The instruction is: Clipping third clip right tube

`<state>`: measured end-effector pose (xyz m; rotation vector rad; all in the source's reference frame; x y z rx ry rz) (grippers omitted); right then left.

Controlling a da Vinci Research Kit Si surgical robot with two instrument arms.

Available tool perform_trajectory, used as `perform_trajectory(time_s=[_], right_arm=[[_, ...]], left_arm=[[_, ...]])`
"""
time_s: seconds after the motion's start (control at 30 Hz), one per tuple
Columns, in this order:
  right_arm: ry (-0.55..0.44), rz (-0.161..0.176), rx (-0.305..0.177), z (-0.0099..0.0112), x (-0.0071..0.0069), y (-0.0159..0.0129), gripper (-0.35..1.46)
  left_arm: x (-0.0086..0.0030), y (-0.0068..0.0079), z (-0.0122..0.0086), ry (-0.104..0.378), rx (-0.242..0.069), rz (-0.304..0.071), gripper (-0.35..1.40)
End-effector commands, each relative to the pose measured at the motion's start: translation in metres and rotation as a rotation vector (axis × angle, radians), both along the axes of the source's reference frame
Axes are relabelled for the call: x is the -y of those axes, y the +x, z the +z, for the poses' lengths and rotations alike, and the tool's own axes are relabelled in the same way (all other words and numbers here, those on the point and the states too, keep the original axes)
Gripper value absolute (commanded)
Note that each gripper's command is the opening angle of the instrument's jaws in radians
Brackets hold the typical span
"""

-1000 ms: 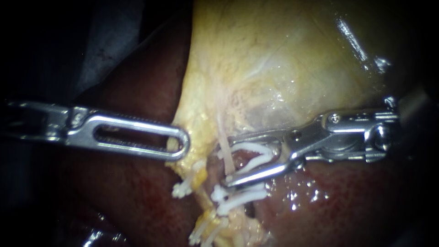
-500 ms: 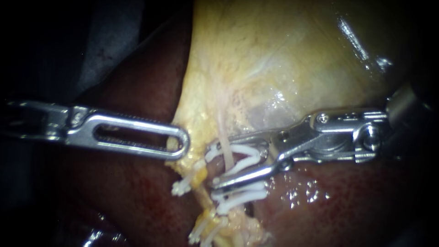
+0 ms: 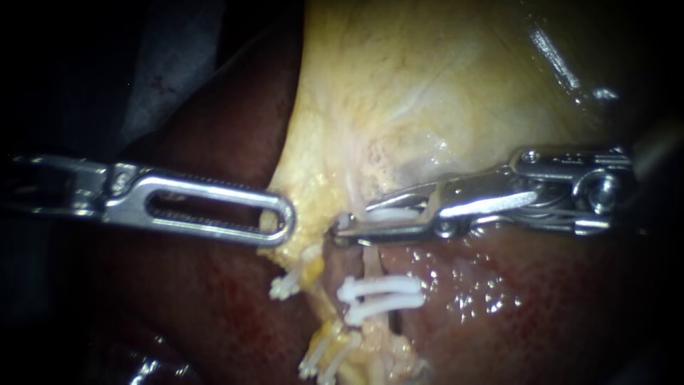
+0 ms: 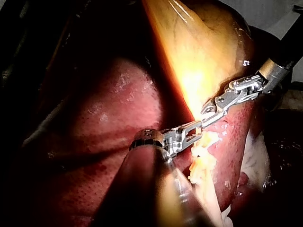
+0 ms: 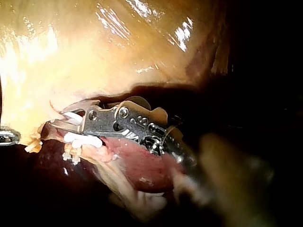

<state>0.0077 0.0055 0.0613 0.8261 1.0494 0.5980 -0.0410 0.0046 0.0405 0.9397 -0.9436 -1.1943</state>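
Note:
The yellow gallbladder hangs over the dark red liver. My right instrument comes in from the right, its jaws squeezed together on a white clip around the pale right tube. Just below on that tube sit two closed white clips. My left instrument has its slotted jaws shut on the gallbladder's lower edge. The right wrist view shows my right instrument with the clips under it. In the left wrist view my left instrument meets the right instrument.
More white clips sit on a strand to the left, and others lower on the yellow tissue. Wet liver surface lies under and to the right of the right instrument. The tip of my left instrument shows beside the clips in the right wrist view.
My right instrument's jaws, open with a spread clip around the tube, have closed and flattened the clip onto it. The instrument sits slightly higher and further right. The left instrument has not moved.

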Motion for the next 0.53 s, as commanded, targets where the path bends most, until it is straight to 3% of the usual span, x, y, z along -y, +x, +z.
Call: perform_trajectory(time_s=[0.03, 0.53], right_arm=[[0.005, -0.002, -0.001, 0.0001, 0.0003, 0.0001, -0.35], [0.018, -0.002, 0.001, 0.0005, 0.0009, 0.0001, -0.35]], left_arm=[[0.0, 0.0, 0.0, 0.0, 0.0, 0.0, -0.35], [-0.0001, 0.0, 0.0001, 0.0, 0.0, 0.0, -0.35]])
